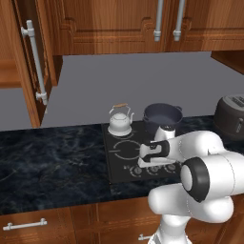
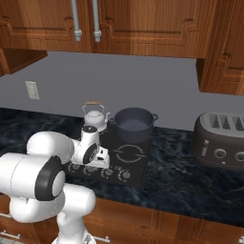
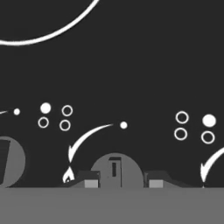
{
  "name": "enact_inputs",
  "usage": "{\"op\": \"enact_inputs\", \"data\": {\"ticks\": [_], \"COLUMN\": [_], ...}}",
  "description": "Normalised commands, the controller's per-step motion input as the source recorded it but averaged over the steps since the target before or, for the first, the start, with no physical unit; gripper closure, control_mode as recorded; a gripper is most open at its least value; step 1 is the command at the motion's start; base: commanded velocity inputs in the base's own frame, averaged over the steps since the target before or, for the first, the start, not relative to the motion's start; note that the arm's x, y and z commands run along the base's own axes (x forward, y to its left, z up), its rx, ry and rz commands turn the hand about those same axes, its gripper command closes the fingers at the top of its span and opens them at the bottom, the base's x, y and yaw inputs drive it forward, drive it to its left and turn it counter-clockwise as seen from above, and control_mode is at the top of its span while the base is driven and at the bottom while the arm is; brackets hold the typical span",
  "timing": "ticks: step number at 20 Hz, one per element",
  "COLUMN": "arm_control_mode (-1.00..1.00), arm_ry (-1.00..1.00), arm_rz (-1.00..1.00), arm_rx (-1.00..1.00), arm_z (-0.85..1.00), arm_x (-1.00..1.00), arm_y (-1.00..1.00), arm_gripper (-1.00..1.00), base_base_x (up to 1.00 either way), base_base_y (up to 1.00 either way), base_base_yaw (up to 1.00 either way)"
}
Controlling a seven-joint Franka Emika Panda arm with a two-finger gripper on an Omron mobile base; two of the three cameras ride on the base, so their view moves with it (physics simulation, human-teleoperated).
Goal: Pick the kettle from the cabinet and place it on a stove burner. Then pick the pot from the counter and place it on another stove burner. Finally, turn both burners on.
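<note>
**Down at the knob row, kettle and pot both on the cooktop**

Right at the claw (image 3: 123,180), a round grey knob (image 3: 116,171) sits between the two dark fingertips (image 3: 91,180), which stand on either side of it; whether they actually press on the knob cannot be told. Beside that knob a white curved arrow and a small flame mark are printed on the black glass, and further along the row are clusters of small rings with one filled dot. A second knob (image 3: 9,161) shows partly at the side edge.

Beyond the claw, on the black cooktop (image 1: 119,164), the kettle (image 1: 119,121) stands on a far burner, and the pot (image 1: 162,117) stands just beside it on the neighbouring far burner. A bare near burner ring (image 1: 125,149) lies between the kettle and the claw.

Around the cooktop runs the black marble counter (image 1: 52,164), backed by a grey wall. Wooden cabinets hang above; one cabinet door (image 1: 29,62) stands open, well off to the kettle's side. Wooden drawers (image 1: 33,224) sit below the counter.

The white arm (image 1: 205,178) bends at the elbow and reaches down, its hand pointed at the front knob row.

From the right base view, a dark toaster (image 2: 221,140) appears, cut off by the picture's edge, on the counter past the pot, and a wall outlet (image 2: 32,89) shows on the grey wall.
</note>
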Motion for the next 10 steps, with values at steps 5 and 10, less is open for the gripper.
{"op": "enact_inputs", "data": {"ticks": [5,10], "arm_control_mode": [-1.00,-1.00], "arm_ry": [-0.10,-0.11], "arm_rz": [0.13,0.13], "arm_rx": [-0.03,-0.03], "arm_z": [-0.51,-0.53], "arm_x": [-0.33,-0.35], "arm_y": [0.20,0.20], "arm_gripper": [1.00,1.00], "base_base_x": [0.00,0.00], "base_base_y": [0.00,0.00], "base_base_yaw": [0.00,0.00]}}
